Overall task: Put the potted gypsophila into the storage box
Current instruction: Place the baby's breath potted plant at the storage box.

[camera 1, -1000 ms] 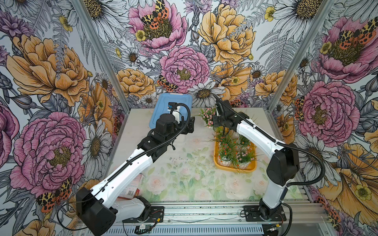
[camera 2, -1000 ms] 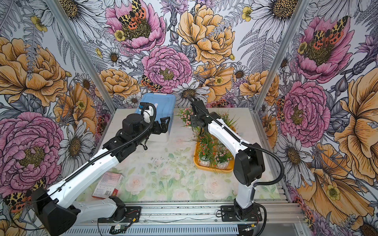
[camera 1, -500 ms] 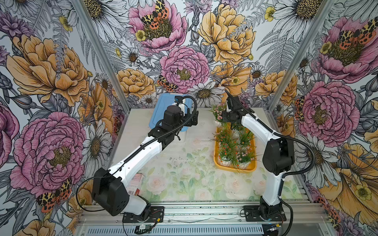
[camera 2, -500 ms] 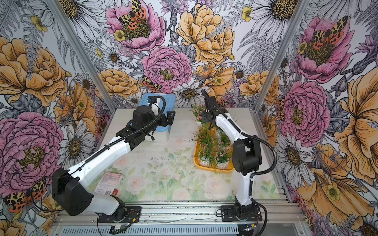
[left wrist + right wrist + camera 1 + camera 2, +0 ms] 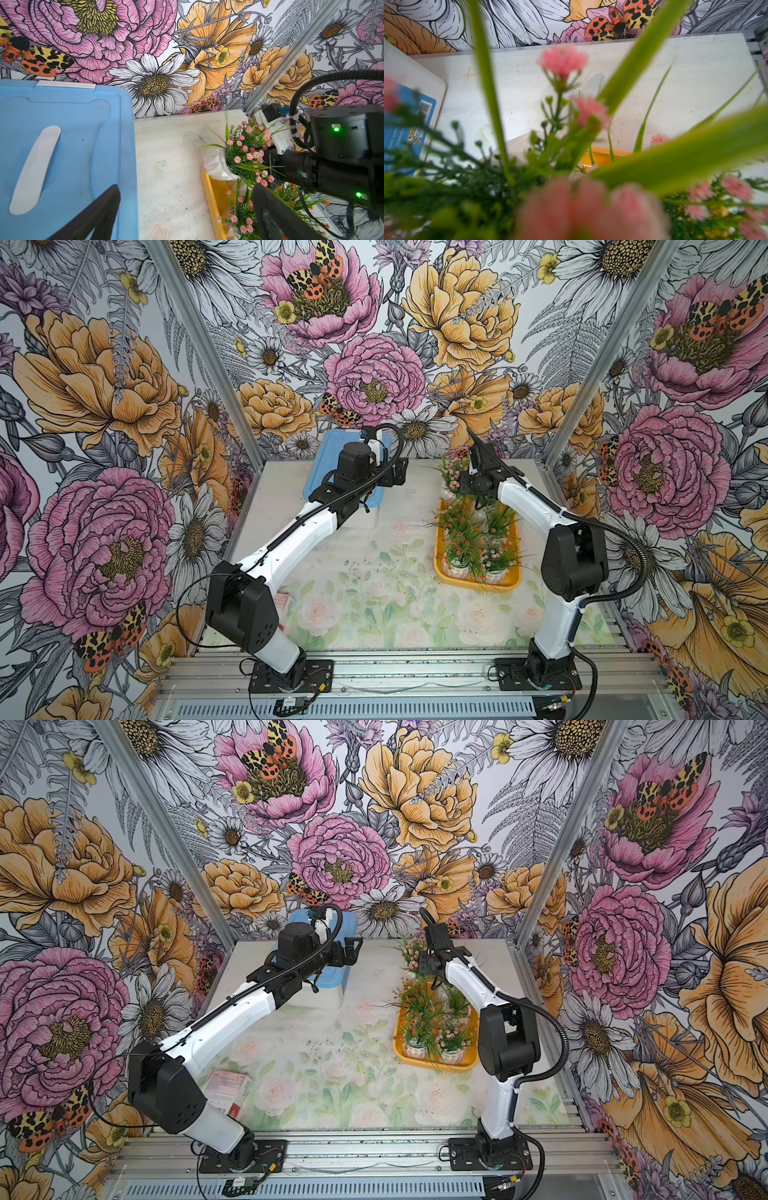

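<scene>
**One potted gypsophila [image 5: 247, 149] tipped at the storage box [image 5: 465, 580] rim**

We see it tilted at the box's 12 o'clock end, white pot over the rim — touching or not, we cannot tell. We log the right gripper [image 5: 463, 487] closed in its stems, and the left gripper [image 5: 398, 473] spread wide and empty at the 3 o'clock edge of the blue-lidded box [image 5: 322, 464]. Other potted plants [image 5: 461, 539] fill the storage box.

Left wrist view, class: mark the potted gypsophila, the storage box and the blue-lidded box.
potted gypsophila [image 5: 247, 148]: left wrist view, on its pink blooms.
storage box [image 5: 209, 195]: left wrist view, on its yellow rim.
blue-lidded box [image 5: 72, 145]: left wrist view, on the lid's flat top.
</scene>
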`<state>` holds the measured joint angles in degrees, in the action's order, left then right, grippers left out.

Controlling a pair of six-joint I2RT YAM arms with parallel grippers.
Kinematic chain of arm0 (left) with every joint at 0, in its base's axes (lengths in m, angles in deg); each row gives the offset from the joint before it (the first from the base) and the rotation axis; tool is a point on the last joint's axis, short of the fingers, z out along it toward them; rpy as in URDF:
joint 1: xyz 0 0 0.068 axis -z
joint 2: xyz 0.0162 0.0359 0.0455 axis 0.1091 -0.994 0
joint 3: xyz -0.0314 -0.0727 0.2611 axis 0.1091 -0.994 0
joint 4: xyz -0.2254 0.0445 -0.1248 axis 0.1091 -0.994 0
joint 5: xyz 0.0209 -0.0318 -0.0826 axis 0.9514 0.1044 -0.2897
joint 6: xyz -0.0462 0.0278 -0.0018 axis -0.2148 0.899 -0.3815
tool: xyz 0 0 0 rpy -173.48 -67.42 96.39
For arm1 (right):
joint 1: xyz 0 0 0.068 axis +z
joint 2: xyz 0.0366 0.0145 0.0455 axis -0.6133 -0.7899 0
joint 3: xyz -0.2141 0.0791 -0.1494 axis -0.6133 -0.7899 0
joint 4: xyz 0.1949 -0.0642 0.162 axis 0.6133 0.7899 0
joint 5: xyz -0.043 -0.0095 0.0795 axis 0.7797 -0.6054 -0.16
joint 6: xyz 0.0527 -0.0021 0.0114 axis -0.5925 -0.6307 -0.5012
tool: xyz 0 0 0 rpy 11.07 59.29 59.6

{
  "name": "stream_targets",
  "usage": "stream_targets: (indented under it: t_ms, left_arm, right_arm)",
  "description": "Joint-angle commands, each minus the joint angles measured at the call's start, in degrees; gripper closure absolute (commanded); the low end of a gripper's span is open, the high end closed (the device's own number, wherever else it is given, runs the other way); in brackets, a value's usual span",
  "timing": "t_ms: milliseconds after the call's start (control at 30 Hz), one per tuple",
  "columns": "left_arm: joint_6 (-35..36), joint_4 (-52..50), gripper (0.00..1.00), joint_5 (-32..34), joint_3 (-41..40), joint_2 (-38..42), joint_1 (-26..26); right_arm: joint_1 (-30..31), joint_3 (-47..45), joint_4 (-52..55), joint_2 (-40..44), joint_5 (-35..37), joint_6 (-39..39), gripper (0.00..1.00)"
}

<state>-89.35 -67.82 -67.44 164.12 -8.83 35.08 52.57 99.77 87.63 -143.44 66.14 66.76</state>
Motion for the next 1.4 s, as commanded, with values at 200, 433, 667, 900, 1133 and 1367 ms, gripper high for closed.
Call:
stream_targets:
  t_ms: [200, 433, 667, 900, 1133, 1367]
  left_arm:
    - [0.9, -1.6, 0.01, -3.8, 2.8, -1.1, -0.9]
    - [0.0, -1.8, 0.01, -4.6, 2.5, -1.1, -1.0]
    - [-1.0, -1.8, 0.01, -4.8, 1.6, -0.8, -0.8]
    - [-1.4, -1.8, 0.01, -3.8, 0.3, 0.1, -0.1]
    - [-1.6, -1.9, 0.01, -3.0, -1.3, 1.5, 0.5]
    - [-2.0, -2.1, 0.01, -1.6, -4.3, 4.6, 1.4]
  right_arm:
    - [-0.2, -5.1, 0.5, 5.2, 1.4, -2.0, 1.0]
    - [-0.2, -7.8, 0.4, 6.9, 1.7, -2.5, 1.0]
    - [-0.2, -7.8, -0.6, 3.6, -0.6, -4.0, 1.0]
    - [-0.4, -7.7, -1.7, 2.7, -1.4, -4.9, 0.98]
    - [-0.3, -8.0, -2.4, 2.0, -2.2, -6.3, 0.81]
    - [-0.7, -7.9, -2.9, 3.3, -1.3, -7.3, 0.71]
